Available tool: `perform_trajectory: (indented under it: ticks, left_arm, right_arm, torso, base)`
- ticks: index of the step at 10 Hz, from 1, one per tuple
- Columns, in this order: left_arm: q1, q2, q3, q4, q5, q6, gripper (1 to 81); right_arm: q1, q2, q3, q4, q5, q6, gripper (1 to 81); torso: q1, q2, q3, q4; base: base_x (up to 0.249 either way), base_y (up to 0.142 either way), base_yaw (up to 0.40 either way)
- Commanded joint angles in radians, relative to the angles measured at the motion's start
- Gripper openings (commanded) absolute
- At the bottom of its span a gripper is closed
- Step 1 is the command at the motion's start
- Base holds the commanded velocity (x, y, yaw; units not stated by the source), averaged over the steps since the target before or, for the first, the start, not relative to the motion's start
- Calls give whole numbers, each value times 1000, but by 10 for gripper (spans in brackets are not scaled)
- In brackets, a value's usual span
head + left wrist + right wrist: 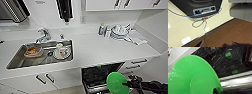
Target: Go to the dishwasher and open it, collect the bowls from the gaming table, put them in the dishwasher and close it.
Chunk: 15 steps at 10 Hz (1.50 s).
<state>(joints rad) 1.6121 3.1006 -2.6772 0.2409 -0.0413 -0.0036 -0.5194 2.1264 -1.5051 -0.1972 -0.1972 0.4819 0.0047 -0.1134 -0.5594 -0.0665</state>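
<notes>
**me:** so from up top I'm looking at a white countertop (100,50) running along a white wall (47,15), steel sink (15,61) sunk into it with a chrome tap (43,35) behind. Orange bowl (32,51) and some white dishes (61,52) sitting in the basin.

**other:** anything else on the counter?

**me:** a bottle (101,29) and a pile of white dishes on a cloth (136,37) near the far corner. White wall cupboards (120,4) above, white drawers with dark bar handles (138,61) below. By my left wrist the floor is glossy cream (179,31) meeting brown wood-look boards (230,33), with a grey sofa (241,11) close by.
</notes>
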Motion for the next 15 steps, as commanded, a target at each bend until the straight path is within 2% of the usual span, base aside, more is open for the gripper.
perform_trajectory:
  ticks: [1,8,9,13,15]
  left_arm:
    - [59,15,10,14,84,2,811]
    - [73,18,10,14,84,2,811]
    - [71,18,10,14,84,2,811]
    - [71,18,10,15,80,2,811]
    - [68,12,8,0,69,-1,811]
  right_arm:
    - [166,-21,-26,35,-28,7,10]
    - [225,57,-107,33,-10,46,10]
    - [241,66,-119,36,-14,50,811]
    - [233,57,-115,44,-28,61,811]
    - [187,22,-95,42,-30,61,811]
  torso:
    - [0,0,0,0]
    - [0,0,0,0]
    - [0,0,0,0]
    - [0,0,0,0]
    - [0,0,0,0]
  base:
    - [0,0,0]
    - [0,0,0]
    - [0,0,0]
    - [0,0,0]
    - [0,0,0]
